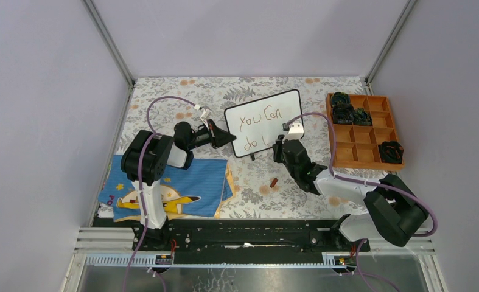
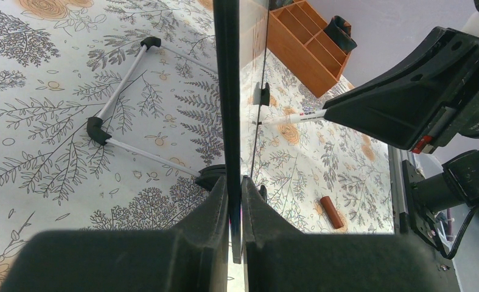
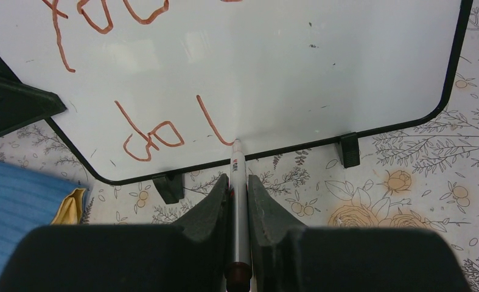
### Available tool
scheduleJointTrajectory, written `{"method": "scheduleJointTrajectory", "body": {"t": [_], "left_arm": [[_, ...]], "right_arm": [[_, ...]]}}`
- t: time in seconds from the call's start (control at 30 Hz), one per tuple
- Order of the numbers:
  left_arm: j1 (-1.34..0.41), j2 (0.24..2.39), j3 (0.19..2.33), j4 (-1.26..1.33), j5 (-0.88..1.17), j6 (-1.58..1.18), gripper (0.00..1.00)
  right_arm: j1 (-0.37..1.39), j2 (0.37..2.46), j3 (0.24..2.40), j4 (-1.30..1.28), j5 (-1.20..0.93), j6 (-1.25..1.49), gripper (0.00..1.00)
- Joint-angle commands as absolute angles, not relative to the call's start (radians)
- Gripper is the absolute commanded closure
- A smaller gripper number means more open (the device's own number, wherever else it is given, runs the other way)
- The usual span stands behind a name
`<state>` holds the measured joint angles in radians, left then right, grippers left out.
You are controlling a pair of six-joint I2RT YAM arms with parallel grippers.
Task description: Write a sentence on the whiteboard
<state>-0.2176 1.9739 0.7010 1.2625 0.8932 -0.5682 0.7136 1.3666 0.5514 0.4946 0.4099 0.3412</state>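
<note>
Closest to me, my right gripper (image 3: 239, 193) is pressed tight on the marker (image 3: 237, 161), fingers clamped along the barrel with the tip sticking out ahead. That tip touches the lower part of the whiteboard (image 3: 322, 67), right at the foot of a fresh stroke. The marker looks slim, smooth and light, so I judge a firm pinch low on the barrel is what stops it twisting as it drags.

The marker's cap (image 1: 274, 181) lies loose on the table, just in front of the whiteboard. A blue cloth (image 1: 176, 188) is spread to the front left of it.

My left gripper (image 2: 235, 185) is squeezed onto the whiteboard's left edge, one finger on each face of the thin black frame.

The whiteboard stands propped near the middle of the table, tilted back on little black feet (image 3: 349, 149). The sentence (image 1: 256, 129) so far reads "You Can do" plus one stroke, so it isn't finished. I reckon this thing is light and stiff, with a glossy, slick face. Pen pressure could slide or tip it, and a finger on the ink would smear it. The frame edge is the place to hold, well off the writing.

Beyond it, to the right, sits an orange tray (image 1: 364, 131).
</note>
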Motion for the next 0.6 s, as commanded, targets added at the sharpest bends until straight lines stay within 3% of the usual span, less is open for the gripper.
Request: {"method": "scheduleJointTrajectory", "body": {"t": [0.0,0.57], "left_arm": [[-0.239,1.99,0.693,1.146,0.892,-0.497,1.0],[-0.239,1.991,0.695,1.145,0.892,-0.495,1.0]], "right_arm": [[0.718,1.306,0.571,0.504,0.453,0.338,1.0],[0.724,1.302,0.581,0.585,0.272,0.308,1.0]]}}
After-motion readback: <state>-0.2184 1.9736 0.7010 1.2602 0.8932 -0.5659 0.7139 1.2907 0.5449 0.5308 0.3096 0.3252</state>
